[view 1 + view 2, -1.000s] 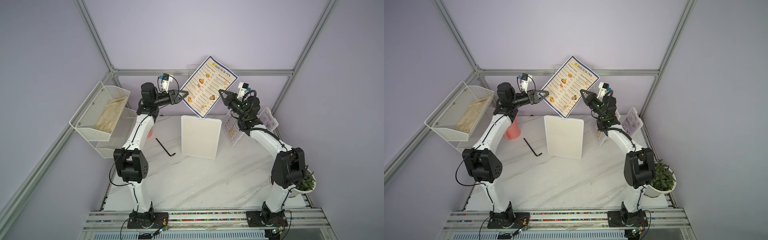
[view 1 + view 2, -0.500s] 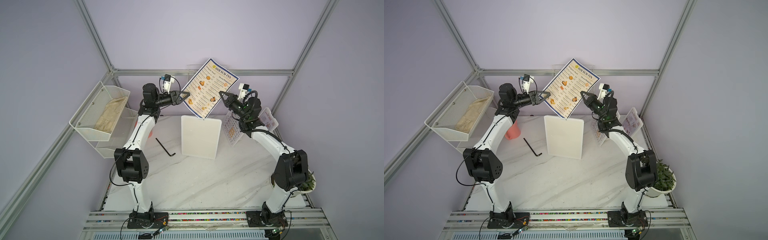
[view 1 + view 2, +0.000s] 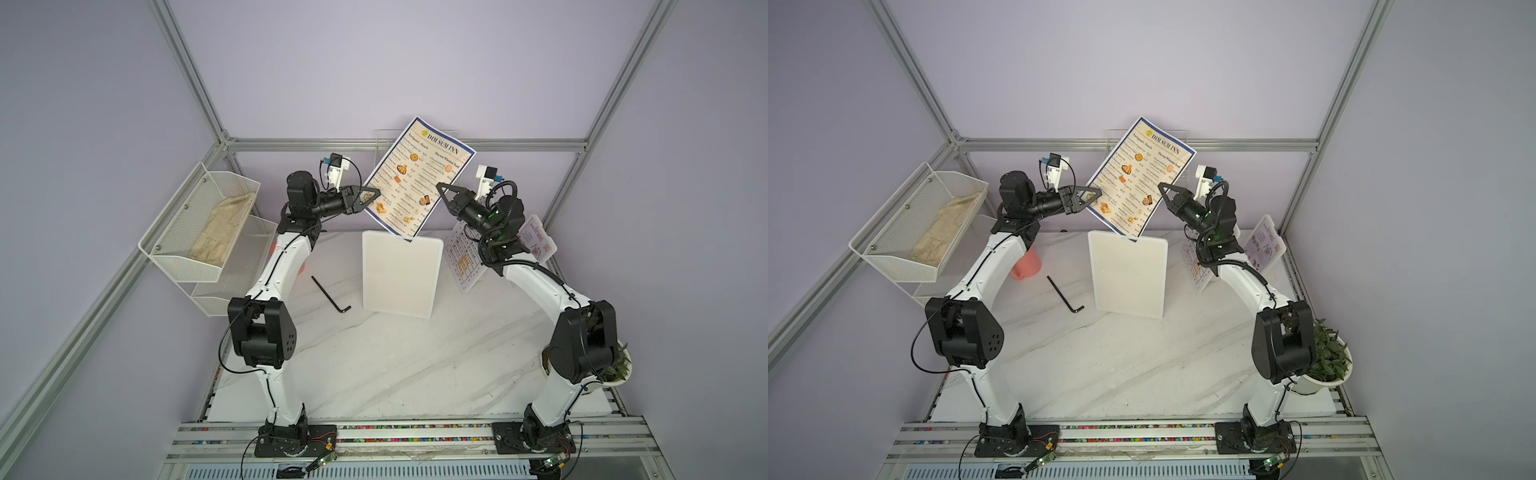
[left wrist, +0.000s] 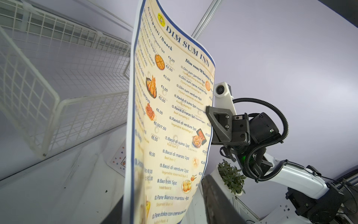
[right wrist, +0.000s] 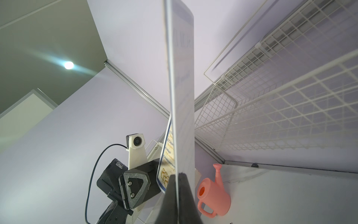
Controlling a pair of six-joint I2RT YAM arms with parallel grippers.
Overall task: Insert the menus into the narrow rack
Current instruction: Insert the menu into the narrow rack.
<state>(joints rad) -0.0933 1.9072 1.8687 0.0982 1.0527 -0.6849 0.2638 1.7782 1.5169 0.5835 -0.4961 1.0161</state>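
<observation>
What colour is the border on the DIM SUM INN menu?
Dark blue; the menu shows it best in the left wrist view.

Even soft light; ceiling lamp (image 5: 68, 65) flares; menu (image 4: 138, 195) near corner blurred; wrist views fisheye-bent.

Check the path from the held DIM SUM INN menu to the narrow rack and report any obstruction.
Nothing visible stands between them. The DIM SUM INN menu, pinched in the right gripper, hangs tilted in front of the narrow rack; the left gripper sits at its opposite edge, not in the path.
</observation>
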